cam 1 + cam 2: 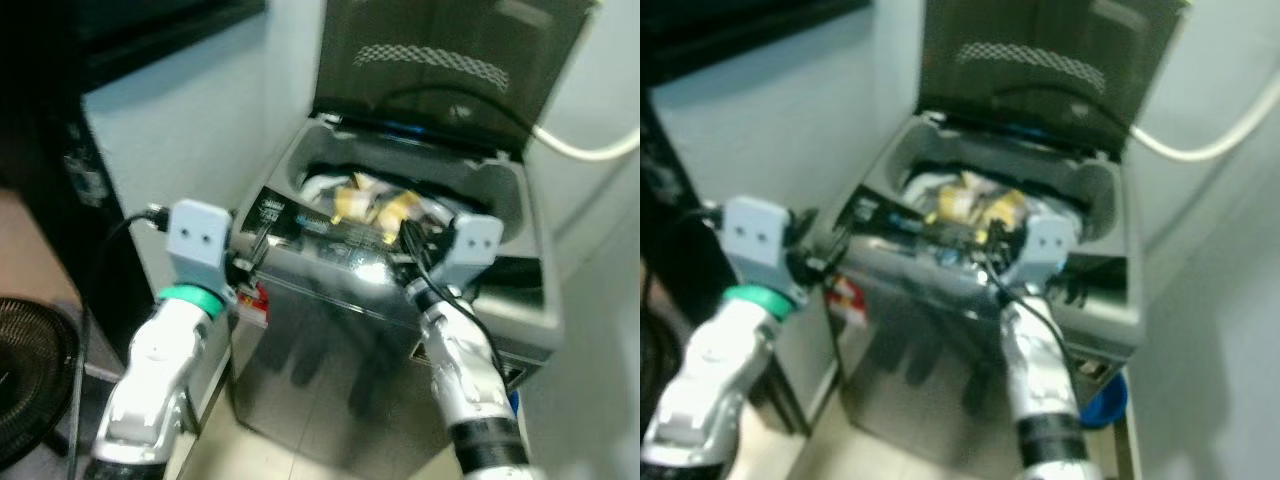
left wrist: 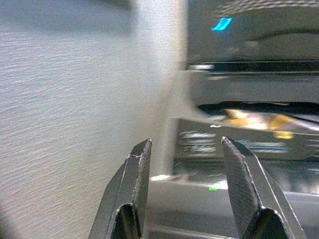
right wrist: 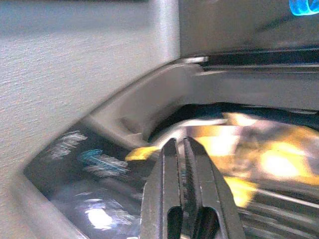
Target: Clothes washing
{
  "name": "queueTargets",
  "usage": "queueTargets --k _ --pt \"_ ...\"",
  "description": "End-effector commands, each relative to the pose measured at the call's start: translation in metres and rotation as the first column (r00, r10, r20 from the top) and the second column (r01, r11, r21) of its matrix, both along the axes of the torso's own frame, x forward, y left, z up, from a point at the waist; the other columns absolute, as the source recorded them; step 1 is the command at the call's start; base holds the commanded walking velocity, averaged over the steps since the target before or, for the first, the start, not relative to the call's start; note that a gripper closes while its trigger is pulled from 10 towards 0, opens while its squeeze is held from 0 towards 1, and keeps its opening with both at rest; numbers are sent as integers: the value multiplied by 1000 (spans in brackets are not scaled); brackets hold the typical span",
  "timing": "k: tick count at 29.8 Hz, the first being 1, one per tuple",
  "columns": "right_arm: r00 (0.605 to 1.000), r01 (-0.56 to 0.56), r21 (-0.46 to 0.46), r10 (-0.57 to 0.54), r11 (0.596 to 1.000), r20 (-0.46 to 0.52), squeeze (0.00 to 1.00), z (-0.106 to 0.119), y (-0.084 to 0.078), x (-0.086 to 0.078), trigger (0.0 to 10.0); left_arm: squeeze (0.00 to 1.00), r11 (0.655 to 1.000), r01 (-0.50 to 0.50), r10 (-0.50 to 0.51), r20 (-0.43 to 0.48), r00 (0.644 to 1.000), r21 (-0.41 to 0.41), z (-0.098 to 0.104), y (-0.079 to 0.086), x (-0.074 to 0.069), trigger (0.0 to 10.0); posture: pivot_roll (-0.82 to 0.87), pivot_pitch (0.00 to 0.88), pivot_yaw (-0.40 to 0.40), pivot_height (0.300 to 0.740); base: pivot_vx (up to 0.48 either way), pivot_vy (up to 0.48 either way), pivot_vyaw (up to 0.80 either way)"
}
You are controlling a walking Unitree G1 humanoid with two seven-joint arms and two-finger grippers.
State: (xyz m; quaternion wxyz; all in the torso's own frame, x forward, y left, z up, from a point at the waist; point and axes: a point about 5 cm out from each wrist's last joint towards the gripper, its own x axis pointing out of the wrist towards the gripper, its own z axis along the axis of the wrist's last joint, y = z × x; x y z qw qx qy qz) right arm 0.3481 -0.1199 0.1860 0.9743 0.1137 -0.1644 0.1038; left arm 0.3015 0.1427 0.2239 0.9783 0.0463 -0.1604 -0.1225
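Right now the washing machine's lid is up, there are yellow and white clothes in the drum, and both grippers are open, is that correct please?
Not quite: only the left gripper is open. The right gripper is shut with nothing between its fingers, as the right wrist view shows. The washing machine's lid is up and yellow and white clothes lie in the drum.

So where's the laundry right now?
The yellow and white laundry lies inside the open washing machine, in the drum under the raised lid, just beyond the right tool.
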Motion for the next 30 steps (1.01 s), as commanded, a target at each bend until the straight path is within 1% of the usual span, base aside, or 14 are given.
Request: queueTargets --k 1,21,30 --pt "1000 20 2 -20 1000 -21 0 -6 -6 0 10000 0 1000 14 -14 -5 1000 2 -3 -5 -2 10000 71 21 -37 731 0 0 775" --pt "1000 23 4 -23 1000 -17 0 -5 -6 1 10000 0 1000 22 -22 -4 1000 7 -2 -6 0 10000 70 12 -30 731 0 0 769" --pt "999 28 2 -28 1000 -16 0 -6 -7 0 10000 0 1000 20 -20 -2 1000 -2 -1 -5 1 10000 63 10 -27 731 0 0 767"
